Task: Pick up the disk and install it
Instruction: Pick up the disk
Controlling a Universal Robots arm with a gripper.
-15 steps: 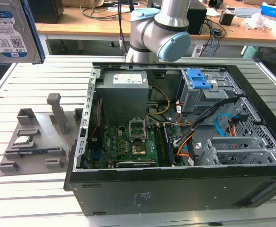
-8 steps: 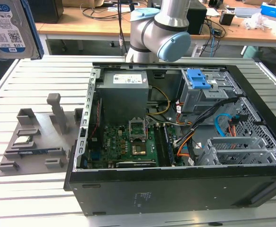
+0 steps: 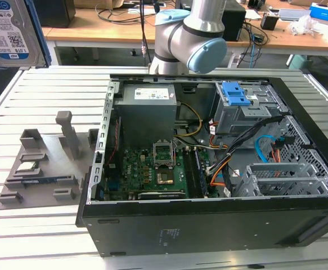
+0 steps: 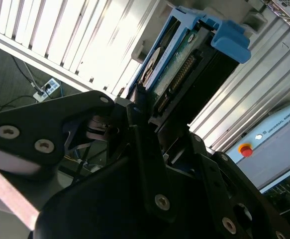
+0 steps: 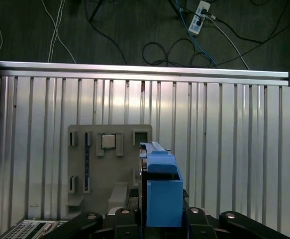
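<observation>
One disk (image 3: 6,31), blue rails on, clamped in my fingers (image 4: 144,149) and held up off the counter (image 3: 40,225). On the counter: one open PC case (image 3: 209,228), one grey fixture plate (image 3: 45,169), one chip (image 3: 27,167) seated in it.

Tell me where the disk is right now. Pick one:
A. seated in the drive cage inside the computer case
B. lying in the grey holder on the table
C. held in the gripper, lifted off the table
C: in the first wrist view the disk stands clamped in the gripper, with the slatted table below it.
</observation>
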